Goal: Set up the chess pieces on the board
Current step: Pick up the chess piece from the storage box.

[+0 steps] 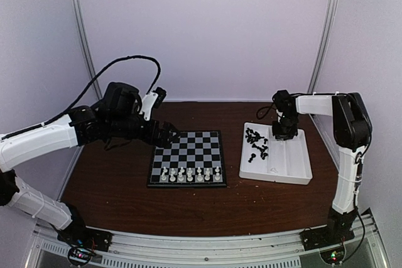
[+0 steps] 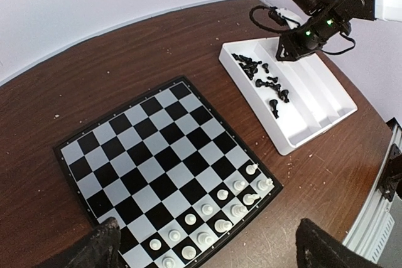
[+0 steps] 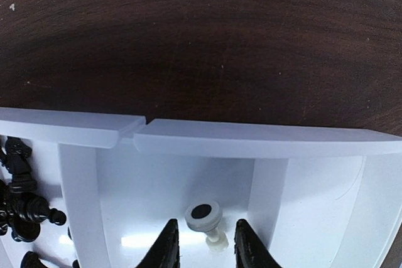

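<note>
White plastic chess piece [image 3: 204,214] lies toppled in the white divided tray [image 3: 251,139]. My right gripper [image 3: 206,246] straddles it for pickup, but I cannot tell whether it grips. Left gripper [image 1: 171,135] is spread wide and empty over the black-and-grey chequered board [image 2: 157,149].

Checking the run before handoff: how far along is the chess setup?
Done: white pieces stand in two rows along the near edge of the board. In hand: the right gripper straddles one white piece lying in the tray; a grip isn't clear. The left gripper hangs open over the board, empty. Left: the black pieces lie heaped in the tray, none on the board.
</note>
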You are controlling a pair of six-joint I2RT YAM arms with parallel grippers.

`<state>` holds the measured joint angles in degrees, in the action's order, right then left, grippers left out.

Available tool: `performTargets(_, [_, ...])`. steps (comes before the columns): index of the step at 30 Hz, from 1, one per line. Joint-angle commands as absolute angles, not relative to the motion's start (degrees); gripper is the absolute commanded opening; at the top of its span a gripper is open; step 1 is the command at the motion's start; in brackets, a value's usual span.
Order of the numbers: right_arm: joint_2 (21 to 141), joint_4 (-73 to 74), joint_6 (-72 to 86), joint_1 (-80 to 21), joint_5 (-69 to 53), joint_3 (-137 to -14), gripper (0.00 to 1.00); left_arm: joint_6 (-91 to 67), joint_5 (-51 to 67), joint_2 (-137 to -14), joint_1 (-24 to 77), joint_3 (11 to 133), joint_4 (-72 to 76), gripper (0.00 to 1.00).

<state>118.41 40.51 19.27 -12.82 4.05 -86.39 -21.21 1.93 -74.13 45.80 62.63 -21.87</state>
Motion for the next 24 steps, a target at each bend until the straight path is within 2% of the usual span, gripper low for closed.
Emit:
performTargets(1, [120.1,41.4,19.3,-12.6,5.3,-88.5,0.31,-20.1,1.5,-72.5,45.5,62.2,-19.1,0.98])
performTargets(10, [121.7,41.7,20.2,-12.5,3.4,-90.1,0.28,-19.9,1.6,-72.8,45.5,62.3,-19.3,0.98])
performTargets(17, [121.7,42.2,20.6,-12.4,2.6,-90.6,0.21,-19.9,1.2,-72.5,45.5,62.2,-19.7,0.98])
performTargets(24, [120.0,42.6,20.7,-12.3,3.0,-90.0,0.23,-20.0,1.1,-72.4,45.5,62.1,-19.5,0.98])
